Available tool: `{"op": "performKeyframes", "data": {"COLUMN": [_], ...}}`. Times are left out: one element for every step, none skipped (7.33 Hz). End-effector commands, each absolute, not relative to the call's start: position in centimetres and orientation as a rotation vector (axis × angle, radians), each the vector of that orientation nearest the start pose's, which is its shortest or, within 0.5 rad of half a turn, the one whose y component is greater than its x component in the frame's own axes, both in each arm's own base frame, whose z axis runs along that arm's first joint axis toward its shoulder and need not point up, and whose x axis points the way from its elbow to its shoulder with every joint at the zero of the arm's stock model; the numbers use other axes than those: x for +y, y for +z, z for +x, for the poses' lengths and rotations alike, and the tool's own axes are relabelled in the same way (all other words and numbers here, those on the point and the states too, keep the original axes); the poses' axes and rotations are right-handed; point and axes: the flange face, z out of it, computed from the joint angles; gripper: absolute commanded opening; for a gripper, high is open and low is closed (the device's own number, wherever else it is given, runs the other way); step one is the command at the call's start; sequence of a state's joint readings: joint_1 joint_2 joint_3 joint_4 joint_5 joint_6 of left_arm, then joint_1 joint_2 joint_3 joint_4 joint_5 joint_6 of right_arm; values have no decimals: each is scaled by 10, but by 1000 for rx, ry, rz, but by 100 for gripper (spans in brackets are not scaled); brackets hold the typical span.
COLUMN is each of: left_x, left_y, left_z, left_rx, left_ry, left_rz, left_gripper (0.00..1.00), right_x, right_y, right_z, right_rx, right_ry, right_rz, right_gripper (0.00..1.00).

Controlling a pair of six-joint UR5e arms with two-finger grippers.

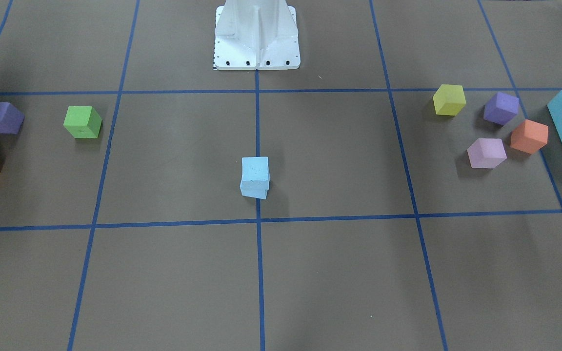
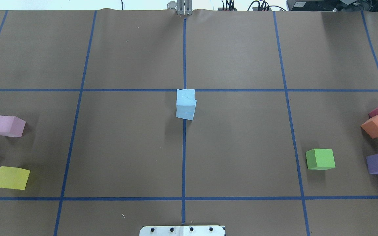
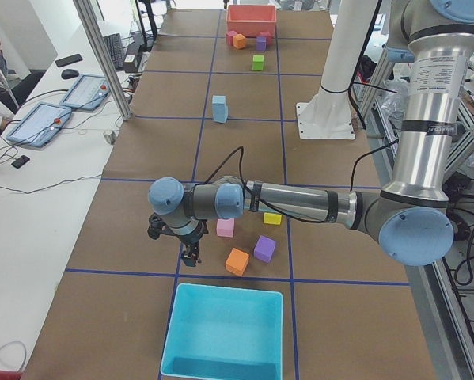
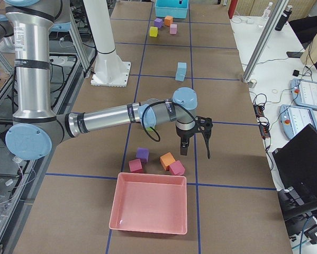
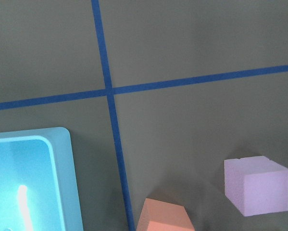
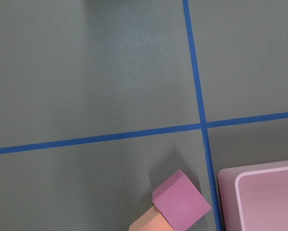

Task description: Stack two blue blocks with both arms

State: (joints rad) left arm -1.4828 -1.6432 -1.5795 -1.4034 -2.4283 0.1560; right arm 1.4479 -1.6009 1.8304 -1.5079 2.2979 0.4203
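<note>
Upper pale sky-blue foam cube [image 2: 186, 97] rests askew on lower pale sky-blue foam cube [image 2: 185, 115]; stacking seems complete; left gripper [image 3: 191, 258], right gripper [image 4: 195, 146] stand clear, both open; next move: seemingly none.

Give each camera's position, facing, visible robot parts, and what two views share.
Front-facing: across table, facing pedestal; no arms.
Overhead: in front of robot, above blue stack; pedestal's edge only.
Exterior left: table end; left arm nearest.
Exterior right: opposite end; right arm nearest.
Left wrist: down at turquoise box; robot unseen.
Right wrist: down at pink tray; robot unseen.
Shared: both side views show the stack.
</note>
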Motion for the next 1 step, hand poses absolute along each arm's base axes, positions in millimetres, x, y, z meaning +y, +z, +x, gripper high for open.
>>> {"op": "performKeyframes", "data": {"left_x": [-512], "left_y": [635], "left_z": [-13], "left_rx": [861], "left_ry": [194], "left_rz": [-49], "left_gripper": [99], "right_x": [-490], "right_y": [540], "right_z": [7], "right_rx": [-771], "right_ry": [176], "right_rz": [76], "right_gripper": [100]}}
